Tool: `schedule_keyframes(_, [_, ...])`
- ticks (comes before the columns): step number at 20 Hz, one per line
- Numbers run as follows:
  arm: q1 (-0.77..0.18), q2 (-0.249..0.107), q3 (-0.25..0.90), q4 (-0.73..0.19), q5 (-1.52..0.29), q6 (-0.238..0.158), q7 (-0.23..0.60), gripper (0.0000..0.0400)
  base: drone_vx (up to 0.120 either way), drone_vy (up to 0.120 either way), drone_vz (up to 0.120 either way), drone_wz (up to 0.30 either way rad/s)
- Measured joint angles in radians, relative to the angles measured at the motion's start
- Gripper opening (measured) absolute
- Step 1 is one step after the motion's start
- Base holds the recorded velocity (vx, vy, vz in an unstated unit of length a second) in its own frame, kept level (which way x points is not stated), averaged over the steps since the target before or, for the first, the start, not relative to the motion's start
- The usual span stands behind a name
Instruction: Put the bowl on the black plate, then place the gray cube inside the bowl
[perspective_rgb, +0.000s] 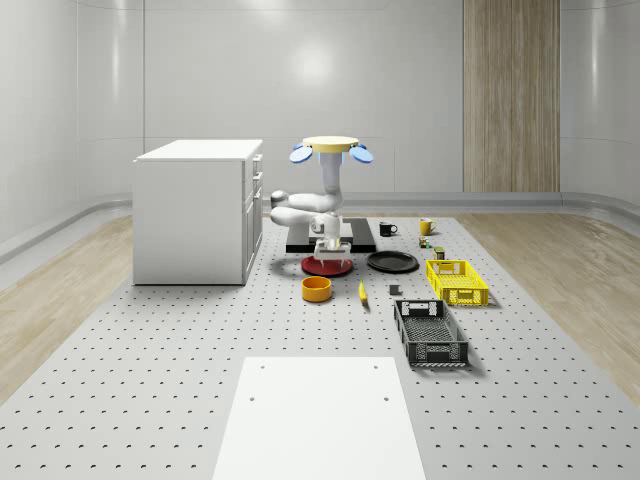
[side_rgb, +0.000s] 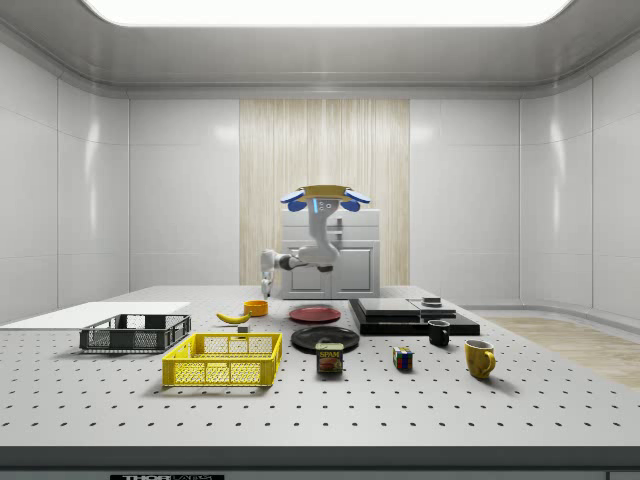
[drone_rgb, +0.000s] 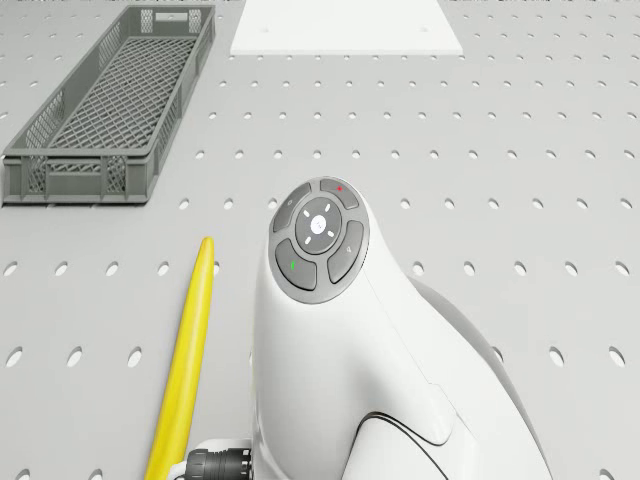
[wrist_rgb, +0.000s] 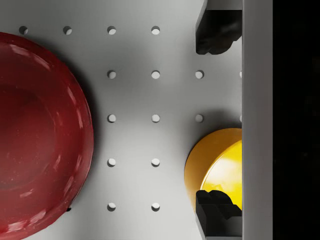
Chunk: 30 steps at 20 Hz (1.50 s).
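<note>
Two dark fingertips (wrist_rgb: 216, 37) frame the wrist view, spread wide and empty; the gripper (perspective_rgb: 332, 246) hangs over the red plate's (perspective_rgb: 327, 266) edge, the drone (perspective_rgb: 331, 148) hovering above. Just beside sits the orange bowl (perspective_rgb: 317, 288), empty, probably light, rigid and smooth: grip its rim. Both crates look empty. A small gray cube is identifiable.

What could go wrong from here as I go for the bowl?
1. The open tool hangs between the red plate and the bowl, not centred on the bowl; descending now might clip its rim.
2. The banana lies beside the bowl and could get knocked.
3. The red plate might be mistaken for the black plate.
</note>
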<state>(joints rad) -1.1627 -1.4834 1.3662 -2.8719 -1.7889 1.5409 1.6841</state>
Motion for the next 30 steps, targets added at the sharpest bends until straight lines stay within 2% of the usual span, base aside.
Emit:
schedule_keyframes(6, [-0.002, -0.01, 0.001, 0.0, 0.004, 0.009, 0.002, 0.04, 0.12, 0.0, 0.0, 0.0])
schedule_keyframes(11, [-0.004, -0.017, 0.003, 0.001, 0.007, 0.016, 0.003, 0.04, 0.12, -0.056, 0.0, 0.0])
schedule_keyframes(21, [-0.016, -0.033, -0.088, 0.021, -0.076, 0.061, 0.003, 0.04, 0.0, 0.0, 0.0, 0.0])
schedule_keyframes(30, [-0.059, -0.028, -0.146, 0.069, -0.131, 0.088, 0.005, 0.04, 0.0, 0.0, 0.0, 0.0])
